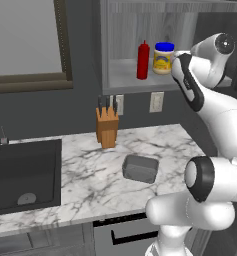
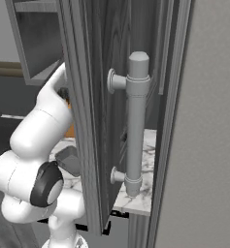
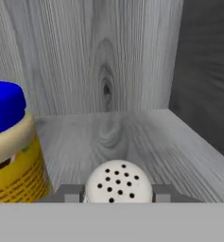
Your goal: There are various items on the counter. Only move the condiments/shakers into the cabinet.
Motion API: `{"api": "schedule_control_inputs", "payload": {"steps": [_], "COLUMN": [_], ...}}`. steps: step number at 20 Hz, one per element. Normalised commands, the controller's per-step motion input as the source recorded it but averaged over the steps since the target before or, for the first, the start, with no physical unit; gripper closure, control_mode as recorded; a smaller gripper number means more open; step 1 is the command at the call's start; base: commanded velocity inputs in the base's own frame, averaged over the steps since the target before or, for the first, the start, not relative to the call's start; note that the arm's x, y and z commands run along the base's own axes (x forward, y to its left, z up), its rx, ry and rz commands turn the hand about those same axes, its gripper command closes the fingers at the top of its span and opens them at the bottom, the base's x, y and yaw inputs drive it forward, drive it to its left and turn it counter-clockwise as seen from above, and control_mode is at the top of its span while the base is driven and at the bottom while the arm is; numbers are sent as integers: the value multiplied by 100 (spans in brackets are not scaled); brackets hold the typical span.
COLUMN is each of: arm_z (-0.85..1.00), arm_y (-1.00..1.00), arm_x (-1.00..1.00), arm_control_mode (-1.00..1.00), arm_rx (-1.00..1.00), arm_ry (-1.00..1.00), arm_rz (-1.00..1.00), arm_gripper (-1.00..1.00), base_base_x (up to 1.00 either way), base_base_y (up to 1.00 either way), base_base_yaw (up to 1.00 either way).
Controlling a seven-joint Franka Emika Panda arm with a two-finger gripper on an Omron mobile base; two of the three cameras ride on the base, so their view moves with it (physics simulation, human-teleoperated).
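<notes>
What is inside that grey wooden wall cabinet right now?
On the grey wood-grain cabinet shelf stand a slim red squeeze bottle and a squat yellow jar with a blue lid. The hand holds a small pale shaker beside them. The white arm covers the shelf's right end.

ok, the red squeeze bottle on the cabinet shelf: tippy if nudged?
Probably. The red squeeze bottle is tall and slim on a narrow base, so a high push would likely topple it. It stands close beside the jar, which might stop a fall that way.

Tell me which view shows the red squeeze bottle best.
The left base view: the red squeeze bottle stands upright, in full, on the cabinet shelf beside the blue-lidded jar. The other views give nothing usable of it.
</notes>
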Motion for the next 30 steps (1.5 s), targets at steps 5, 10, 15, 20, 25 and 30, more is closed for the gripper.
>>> {"api": "schedule_control_inputs", "payload": {"steps": [5, 10, 15, 20, 25, 30], "arm_z": [-35, -41, -50, -56, -14, 0], "arm_y": [-8, -2, 0, 2, 3, 0], "arm_x": [43, 41, 20, -14, -8, 0], "arm_control_mode": [-100, -100, -100, -100, -100, -100], "arm_rx": [7, 3, -2, -17, -9, 0], "arm_ry": [0, 0, 0, -1, 0, 0], "arm_rz": [0, 0, 0, 6, 6, 0], "arm_gripper": [100, 100, 100, 100, -100, -100], "base_base_x": [0, 0, 0, 0, 0, 0], "base_base_y": [0, 0, 0, 0, 0, 0], "base_base_yaw": [0, 0, 0, 0, 0, 0]}}
